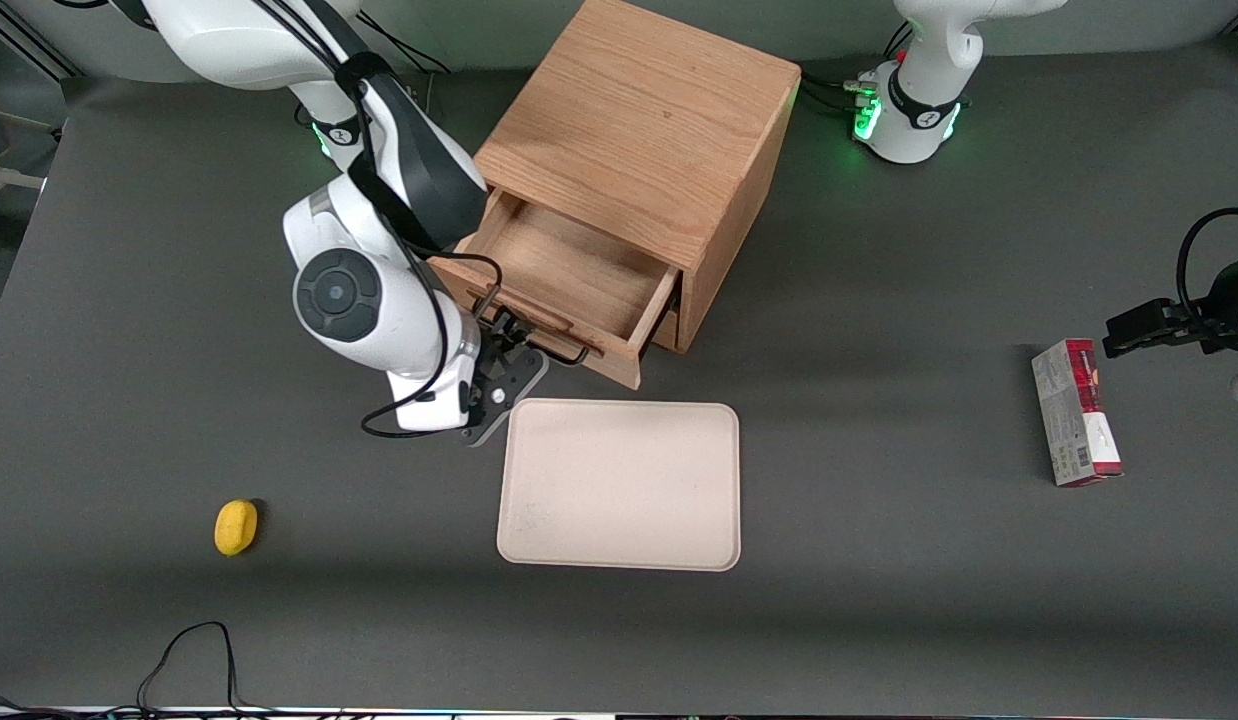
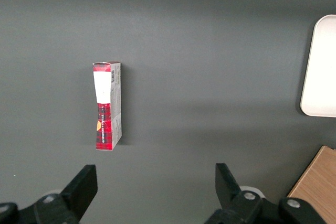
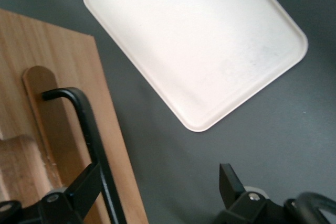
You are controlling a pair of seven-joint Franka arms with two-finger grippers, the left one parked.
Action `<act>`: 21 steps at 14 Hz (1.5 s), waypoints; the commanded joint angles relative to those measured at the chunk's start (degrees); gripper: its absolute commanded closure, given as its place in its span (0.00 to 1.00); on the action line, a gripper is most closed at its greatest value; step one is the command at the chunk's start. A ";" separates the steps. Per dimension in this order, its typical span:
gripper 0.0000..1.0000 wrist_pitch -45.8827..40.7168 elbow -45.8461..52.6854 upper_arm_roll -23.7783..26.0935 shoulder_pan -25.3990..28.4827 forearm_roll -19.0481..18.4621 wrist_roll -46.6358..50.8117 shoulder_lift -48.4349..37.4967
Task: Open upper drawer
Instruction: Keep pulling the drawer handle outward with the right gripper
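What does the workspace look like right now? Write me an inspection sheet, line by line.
Surface: dark grey table, matte, no spills seen.
Job's things: upper drawer of the oak cabinet is pulled well out, its inside bare wood; its black bar handle is beside one finger of the hand.
Clutter: beige tray nearer the front camera than the drawer; yellow object toward the working arm's end; red and white carton lying flat toward the parked arm's end.
Grippers: the hand is open at the drawer front, its fingers spread wide and not closed on the handle.
Cables: black cable loop at the table edge nearest the camera.
Surroundings: pale wall behind the table, furniture legs past its left edge.
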 commanded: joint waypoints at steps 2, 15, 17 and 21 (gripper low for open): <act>0.00 -3.30 0.04 0.22 0.11 -0.63 -0.19 -0.07; 0.00 -0.85 -0.84 -0.13 -0.07 -1.86 -0.90 0.80; 0.00 -0.14 -0.75 -0.13 -0.24 -1.95 -0.99 0.98; 0.00 -0.05 -0.67 -0.13 -0.42 -1.95 -1.16 1.51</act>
